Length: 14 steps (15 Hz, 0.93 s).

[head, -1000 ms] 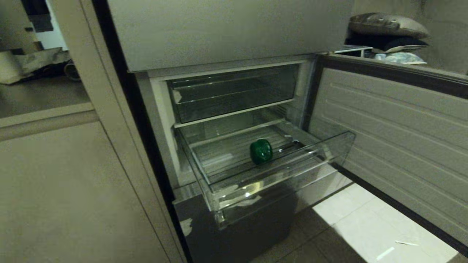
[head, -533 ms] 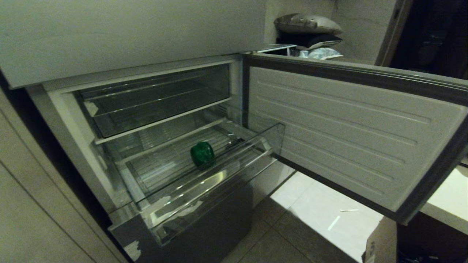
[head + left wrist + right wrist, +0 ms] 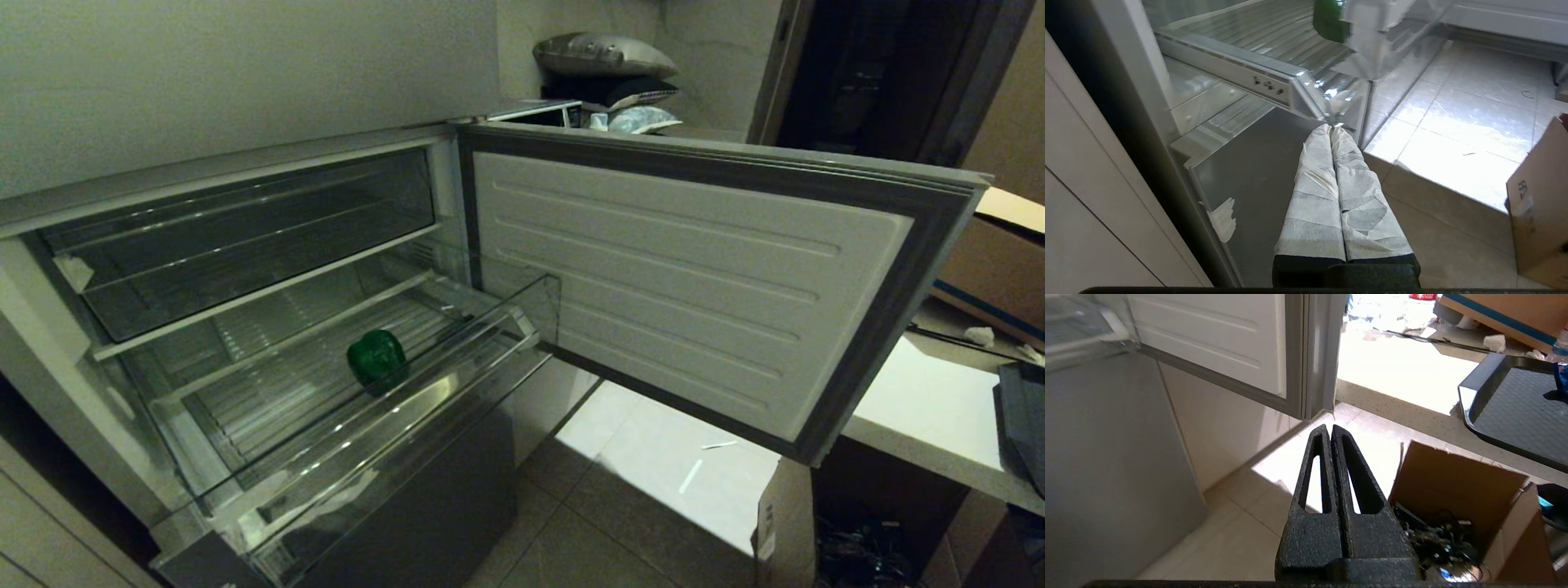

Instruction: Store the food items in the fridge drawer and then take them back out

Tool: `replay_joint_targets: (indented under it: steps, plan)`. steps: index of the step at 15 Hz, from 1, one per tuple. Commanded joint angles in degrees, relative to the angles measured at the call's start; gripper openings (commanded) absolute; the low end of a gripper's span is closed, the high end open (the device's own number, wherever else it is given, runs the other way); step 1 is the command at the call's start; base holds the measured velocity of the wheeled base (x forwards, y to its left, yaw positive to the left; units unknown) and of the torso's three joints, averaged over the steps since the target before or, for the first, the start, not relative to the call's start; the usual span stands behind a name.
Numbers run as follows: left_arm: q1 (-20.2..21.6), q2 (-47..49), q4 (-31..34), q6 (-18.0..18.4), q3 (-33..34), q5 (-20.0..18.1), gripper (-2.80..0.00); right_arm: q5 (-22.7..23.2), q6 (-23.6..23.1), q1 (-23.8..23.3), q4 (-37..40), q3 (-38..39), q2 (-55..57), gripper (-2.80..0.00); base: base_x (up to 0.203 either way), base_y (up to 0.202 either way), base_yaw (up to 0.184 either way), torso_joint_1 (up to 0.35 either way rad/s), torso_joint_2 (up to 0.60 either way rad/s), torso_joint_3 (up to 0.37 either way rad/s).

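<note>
A green bell pepper (image 3: 376, 358) sits alone in the pulled-out fridge drawer (image 3: 424, 398), near its front lip. Both arms hang low and empty, the left pincer (image 3: 1333, 127) and right pincer (image 3: 1330, 428) pressed closed. Storing looks half done; next, probably fetching the second item, not in view.

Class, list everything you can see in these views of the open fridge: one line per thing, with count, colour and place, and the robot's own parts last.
bell pepper: one, glossy dark green, in the fridge drawer near its front lip
fridge drawer: one, clear, pulled out
upper bin: one, clear, above the drawer
fridge door: one, white inside, swung open rightward
cardboard box: one, brown, on the floor holding cables
tray: one, dark, on the pale counter
pillows: a stack, grey and dark, behind the door
left claw: one, white-wrapped, shut, below the drawer corner
right claw: one, black, shut, over the floor
</note>
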Motion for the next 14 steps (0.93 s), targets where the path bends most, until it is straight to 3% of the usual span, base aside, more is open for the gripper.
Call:
replay_joint_targets:
  steps: [1, 3, 5, 8, 9, 11, 14]
  plan:
    - [0.00, -0.01, -0.02, -0.02, 0.00, 0.02, -2.80, -3.21, 0.27, -0.15, 1.53, -6.69, 1.93, -2.80, 0.000, 0.000, 0.000, 0.000, 0.00, 0.000]
    - [0.00, -0.01, -0.02, -0.02, 0.00, 0.02, -2.80, -7.43, 2.25, -1.12, 4.77, -15.61, 10.46, -2.80, 0.000, 0.000, 0.000, 0.000, 0.00, 0.000]
    - [0.00, -0.01, -0.02, -0.02, 0.00, 0.02, -2.80, -9.95, 7.48, -6.79, 6.36, -22.97, 21.72, -2.80, 0.000, 0.000, 0.000, 0.000, 0.00, 0.000]
    - [0.00, -0.01, -0.02, -0.02, 0.00, 0.02, -2.80, -8.60, 13.82, -27.59, 5.13, -27.84, 35.36, -2.80, 0.000, 0.000, 0.000, 0.000, 0.00, 0.000]
    - [0.00, -0.01, -0.02, -0.02, 0.00, 0.02, -2.80, -5.43, 14.93, -34.96, 3.16, -28.27, 39.38, 0.00, 0.000, 0.000, 0.000, 0.000, 0.00, 0.000]
    - [0.00, -0.01, -0.02, -0.02, 0.00, 0.02, -2.80, 0.93, 16.45, -46.13, -0.48, -28.80, 48.45, 0.00, 0.000, 0.000, 0.000, 0.000, 0.00, 0.000]
    - [0.00, -0.01, -0.02, -0.02, 0.00, 0.02, -2.80, 4.57, 17.62, -52.95, -9.66, -28.27, 62.80, 0.00, 0.000, 0.000, 0.000, 0.000, 0.00, 0.000]
